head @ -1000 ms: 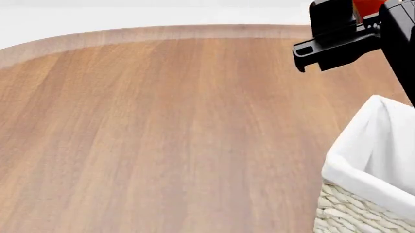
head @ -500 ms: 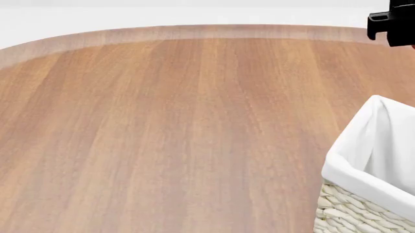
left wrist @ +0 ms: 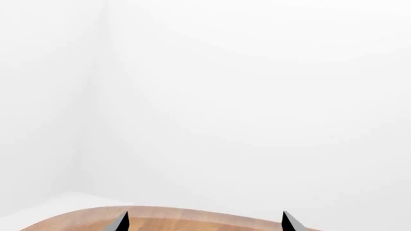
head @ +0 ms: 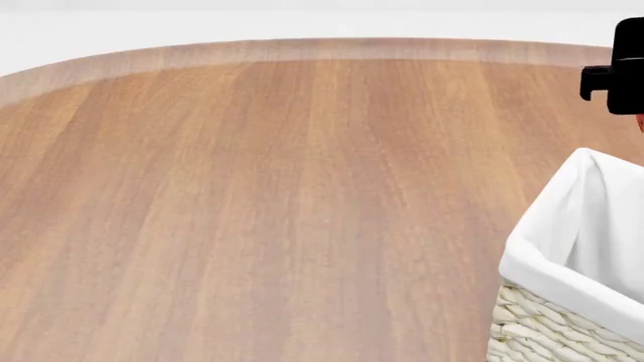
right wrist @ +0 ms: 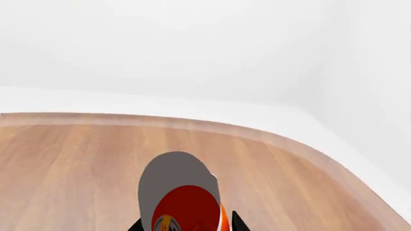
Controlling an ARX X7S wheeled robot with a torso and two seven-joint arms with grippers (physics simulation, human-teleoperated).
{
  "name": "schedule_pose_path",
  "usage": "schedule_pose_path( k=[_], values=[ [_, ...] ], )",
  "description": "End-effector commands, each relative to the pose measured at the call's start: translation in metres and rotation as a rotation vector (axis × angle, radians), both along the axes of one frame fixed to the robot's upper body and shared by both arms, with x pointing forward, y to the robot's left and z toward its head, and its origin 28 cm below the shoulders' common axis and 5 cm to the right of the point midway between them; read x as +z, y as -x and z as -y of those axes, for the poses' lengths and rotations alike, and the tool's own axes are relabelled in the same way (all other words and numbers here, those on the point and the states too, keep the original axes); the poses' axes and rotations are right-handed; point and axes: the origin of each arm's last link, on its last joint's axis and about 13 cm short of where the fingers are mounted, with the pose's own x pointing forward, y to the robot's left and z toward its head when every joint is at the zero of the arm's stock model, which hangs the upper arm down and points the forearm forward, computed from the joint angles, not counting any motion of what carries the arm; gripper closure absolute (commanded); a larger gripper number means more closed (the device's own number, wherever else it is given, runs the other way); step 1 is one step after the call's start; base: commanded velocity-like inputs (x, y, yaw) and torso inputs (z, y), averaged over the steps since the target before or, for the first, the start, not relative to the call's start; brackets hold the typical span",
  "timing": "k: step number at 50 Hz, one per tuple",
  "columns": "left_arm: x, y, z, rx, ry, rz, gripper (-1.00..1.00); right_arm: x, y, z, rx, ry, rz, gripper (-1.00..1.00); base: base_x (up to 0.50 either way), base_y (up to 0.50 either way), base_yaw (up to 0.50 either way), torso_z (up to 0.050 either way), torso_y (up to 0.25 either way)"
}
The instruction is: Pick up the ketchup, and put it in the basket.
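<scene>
In the right wrist view the ketchup [right wrist: 187, 209] fills the space between my right gripper's [right wrist: 186, 227] two dark fingertips [right wrist: 237, 223]. It shows as a dark red round face with a yellow mark, a grey part behind it and an orange edge. The gripper is shut on it, above the wooden table [right wrist: 77, 163]. The head view catches only a black part of the right gripper [head: 620, 74] at the right edge, above the far corner of the basket [head: 548, 260]. That basket is cream wicker with a white cloth lining. My left gripper [left wrist: 204, 225] is open and holds nothing.
The round wooden table [head: 252, 188] spreads bare to the left of the basket, its curved far edge [head: 302, 49] meeting a white floor. The left wrist view faces white walls over the table's rim [left wrist: 192, 214].
The right gripper has moved right across the head view, from the upper right almost out of frame. It has since come down a little toward the basket. The basket has not moved.
</scene>
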Motion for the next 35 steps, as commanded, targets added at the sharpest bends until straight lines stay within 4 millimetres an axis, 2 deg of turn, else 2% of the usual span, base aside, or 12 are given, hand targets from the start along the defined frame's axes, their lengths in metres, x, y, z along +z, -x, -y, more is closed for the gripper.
schedule_pose_path(
  k=[1,23,35],
  values=[
    [0.0,0.0,0.0,0.003,0.0,-0.001,-1.0,-0.016,-0.007,0.007,-0.05,-0.029,-0.028,1.0,0.0,0.0,0.0,0.0,0.0],
    [0.001,0.002,-0.002,0.01,0.0,0.0,-1.0,-0.055,-0.029,0.009,-0.016,-0.129,-0.127,1.0,0.0,0.0,0.0,0.0,0.0],
    [0.004,0.007,-0.002,0.013,0.002,0.012,-1.0,-0.065,-0.042,0.011,-0.034,-0.137,-0.185,1.0,0.0,0.0,0.0,0.0,0.001]
  ],
)
